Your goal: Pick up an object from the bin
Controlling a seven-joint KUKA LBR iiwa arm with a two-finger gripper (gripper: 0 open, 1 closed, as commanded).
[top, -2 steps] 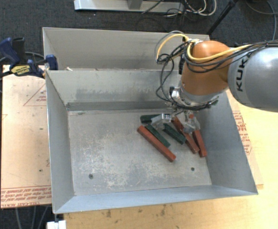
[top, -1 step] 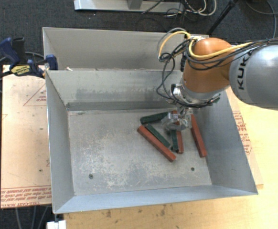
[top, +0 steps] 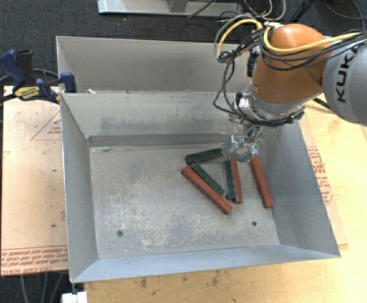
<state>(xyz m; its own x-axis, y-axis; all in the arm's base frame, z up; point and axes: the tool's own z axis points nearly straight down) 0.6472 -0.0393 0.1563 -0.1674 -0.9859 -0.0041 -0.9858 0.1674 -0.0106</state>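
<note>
Several thin sticks lay on the floor of the grey bin (top: 76,169), toward its back right, with the gripper (top: 242,148) low over their upper ends.

The gripper hung from the orange-covered wrist directly above the top of the middle red stick (top: 236,180), which ran nearly straight toward the front with a dark green stick (top: 229,185) tight against its left side. Whether the gripper was clenched, released or grasping anything could not be told. Another red stick (top: 262,183) lay just to the right, apart from the pair. To the left, a long red stick (top: 207,190) slanted across the floor, and a second dark green stick (top: 203,156) lay almost level behind it.
</note>
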